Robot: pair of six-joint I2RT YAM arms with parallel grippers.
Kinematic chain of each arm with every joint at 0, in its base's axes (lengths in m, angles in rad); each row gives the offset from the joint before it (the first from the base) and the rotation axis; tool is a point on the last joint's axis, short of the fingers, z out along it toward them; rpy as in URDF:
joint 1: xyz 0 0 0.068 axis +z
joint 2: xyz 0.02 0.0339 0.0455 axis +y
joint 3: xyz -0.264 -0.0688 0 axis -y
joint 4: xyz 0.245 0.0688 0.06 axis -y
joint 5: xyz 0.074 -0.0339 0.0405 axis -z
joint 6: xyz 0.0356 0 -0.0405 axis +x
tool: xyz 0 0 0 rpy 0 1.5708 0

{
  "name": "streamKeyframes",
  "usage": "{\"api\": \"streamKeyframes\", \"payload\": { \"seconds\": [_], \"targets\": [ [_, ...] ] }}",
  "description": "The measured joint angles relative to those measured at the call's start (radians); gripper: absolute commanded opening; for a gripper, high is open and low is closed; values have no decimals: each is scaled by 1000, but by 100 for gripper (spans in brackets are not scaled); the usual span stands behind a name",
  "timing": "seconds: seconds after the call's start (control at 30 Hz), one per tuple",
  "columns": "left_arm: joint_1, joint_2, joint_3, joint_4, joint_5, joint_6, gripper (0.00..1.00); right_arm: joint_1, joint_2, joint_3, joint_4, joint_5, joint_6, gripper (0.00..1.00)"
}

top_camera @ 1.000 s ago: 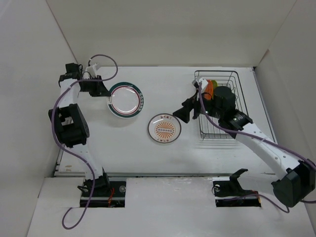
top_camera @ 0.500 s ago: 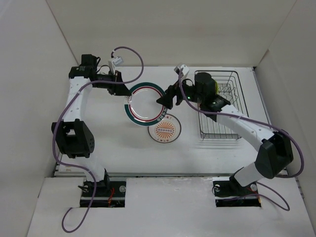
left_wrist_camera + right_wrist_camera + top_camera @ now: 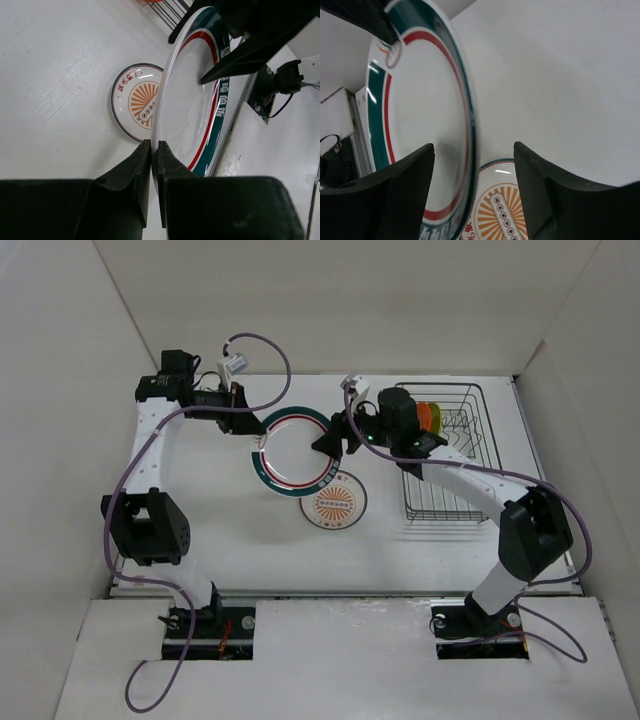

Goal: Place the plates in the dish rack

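Left tool (image 3: 151, 148) clamped on the green-and-red-rimmed plate (image 3: 292, 452), held on edge above the table (image 3: 200, 530), left of the dish rack (image 3: 450, 502). Right tool (image 3: 472, 155) has its jaws apart, astride the opposite rim. I'd seat right firmly before left lets go.

Clock directions are read in the top view, with 12 o'clock away from the arm bases.

1. The sunburst plate (image 3: 335, 502) lies flat on the table (image 3: 200, 540), near its centre.
2. The banded-rim plate (image 3: 293, 452) is tilted above the table at 10 o'clock of the sunburst plate, overlapping that plate's far edge in this view.
3. The left gripper (image 3: 250, 428) clamps the banded-rim plate at its 10 o'clock rim.
4. The right gripper (image 3: 330, 440) sits at the 2 o'clock rim, one finger on each side of it.
5. The dish rack (image 3: 445, 502) stands at 3 o'clock of the sunburst plate, just beside it.
6. An orange and a yellow plate (image 3: 429, 417) stand on edge in the rack's 12 o'clock end.
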Motion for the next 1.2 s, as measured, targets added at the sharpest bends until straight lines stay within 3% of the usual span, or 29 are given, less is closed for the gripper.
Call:
{"api": "streamKeyframes", "payload": {
  "seconds": [0.03, 0.07, 0.1, 0.17, 0.2, 0.3, 0.33, 0.4, 0.43, 0.6, 0.9, 1.2],
  "targets": [
    [0, -5, 0, 0, 4, 2, 0, 0, 16, 2, 0, -5, 5, 62],
    [0, -10, 0, 0, 6, 3, 0, 0, 29, 2, -1, -16, 12, 37],
    [0, -14, 0, 0, 3, 7, 0, 0, 39, 2, 0, -30, 18, 19],
    [3, -20, -3, 21, -13, 31, 0, 0, 45, 3, -5, -54, 48, 0],
    [9, -21, -7, 32, -10, 35, 0, -2, 45, 5, -6, -62, 61, 0],
    [9, -23, -18, 53, -5, 15, 31, -7, 45, 11, -13, -68, 78, 0],
    [7, -23, -22, 62, -5, 0, 38, -10, 45, 12, -13, -67, 79, 0],
    [5, -23, -37, 79, -10, -39, 95, -21, 39, 11, -18, -65, 101, 0],
    [3, -23, -46, 90, -14, -55, 100, -34, 28, 8, -23, -60, 116, 0],
    [0, -23, -99, 173, -94, -176, 100, -163, -99, -9, -126, 94, 155, 0],
    [-4, -29, -162, 302, -303, -315, 100, -389, -334, 90, -418, 726, 77, 0],
    [-7, -62, -163, 326, -354, -338, 100, -521, -331, 99, -510, 1000, 11, 0]
  ]
}}
